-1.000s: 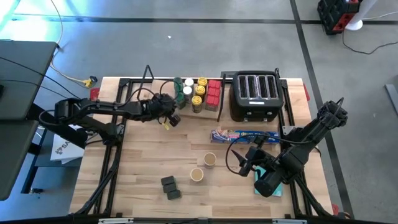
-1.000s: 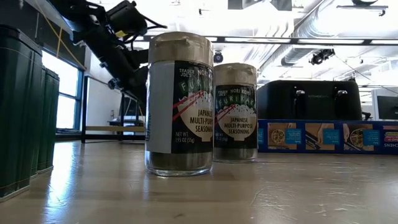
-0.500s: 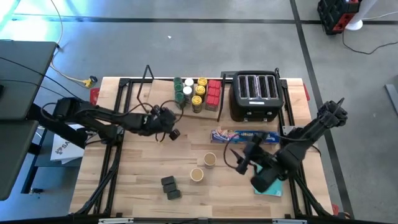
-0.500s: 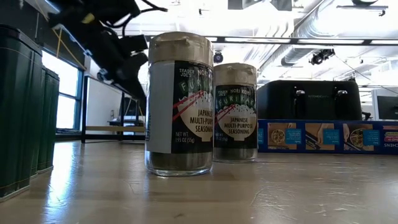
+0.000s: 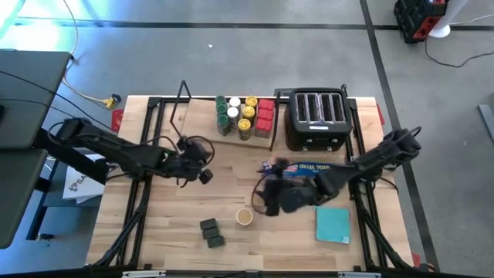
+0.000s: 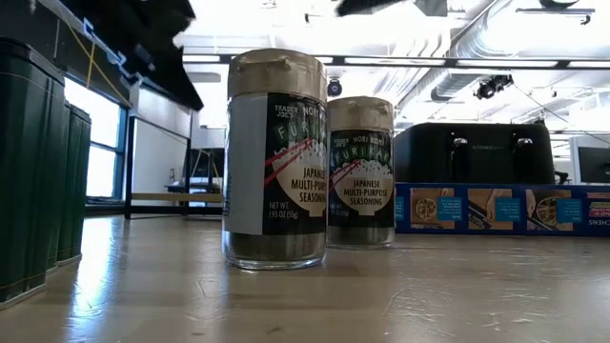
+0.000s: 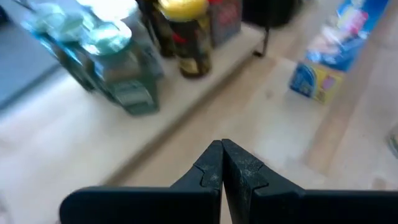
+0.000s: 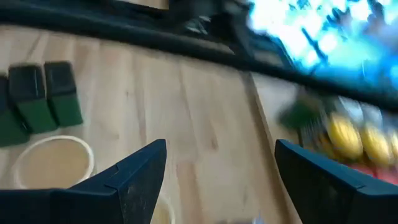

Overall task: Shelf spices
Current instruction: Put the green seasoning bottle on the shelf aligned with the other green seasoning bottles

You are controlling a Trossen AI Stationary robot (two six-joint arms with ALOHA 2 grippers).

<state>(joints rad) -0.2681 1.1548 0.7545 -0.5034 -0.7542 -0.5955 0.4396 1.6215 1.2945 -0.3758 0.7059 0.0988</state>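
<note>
my two arms are dark and thin, with black cables looping beside them. my left gripper (image 7: 222, 163) has dark pointed fingers (image 7: 208, 168).

Shelf (image 5: 202, 127) left half free; toaster (image 5: 316, 120) flanks right.

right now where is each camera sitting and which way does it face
High: overhead, looking straight down; both arms show, left gripper and right gripper.
Low: at tabletop height, facing two tan-lidded jars; arm parts show overhead.
Left wrist: faces the shelf past its shut fingers.
Right wrist: faces the table between its open fingers.
Shared: the blue box appears in high and low.
</note>
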